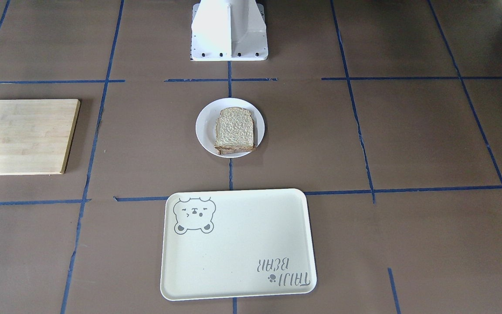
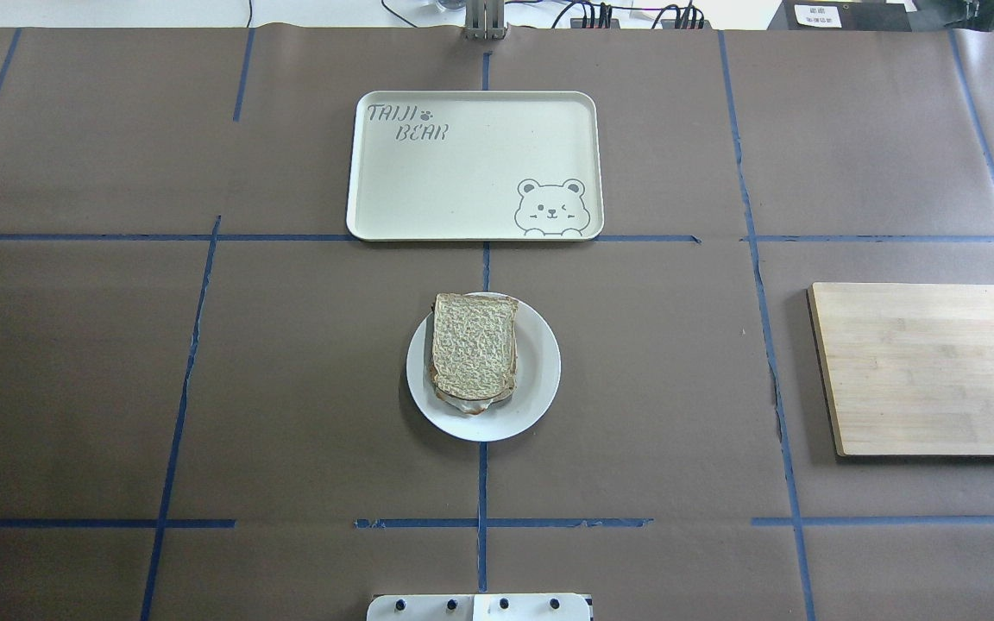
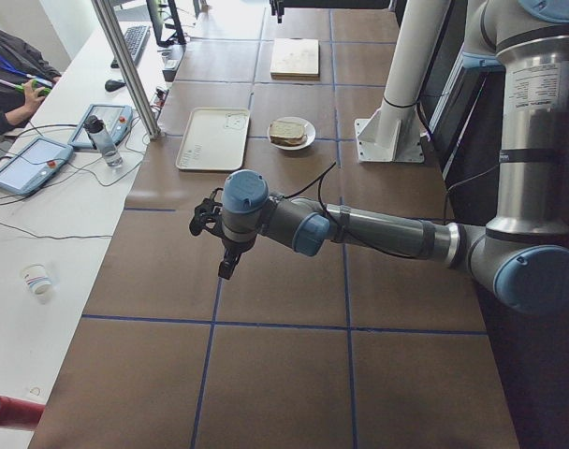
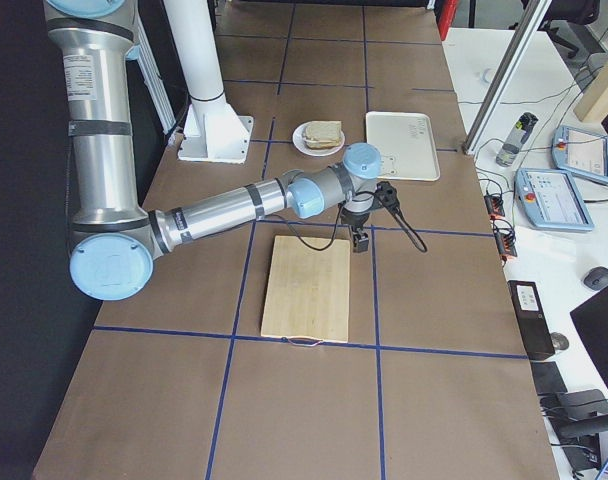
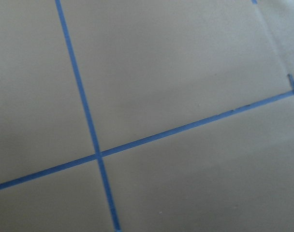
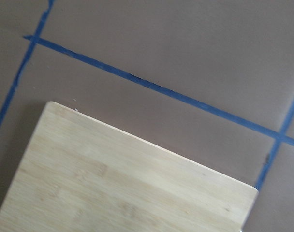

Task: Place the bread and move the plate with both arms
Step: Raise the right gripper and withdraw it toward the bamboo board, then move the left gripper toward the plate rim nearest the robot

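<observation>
Cream tray (image 1: 238, 244) lies nearest, just past the plate (image 1: 205, 131) from the robot's base. On the plate rests the bread (image 1: 235, 128) (atop a second slice). Left gripper (image 3: 226, 269) and right gripper (image 4: 361, 244) hang well away from the plate, and I cannot tell whether their fingers are parted.

Porous bread (image 2: 474, 345), smooth white plate (image 2: 540, 379)
</observation>
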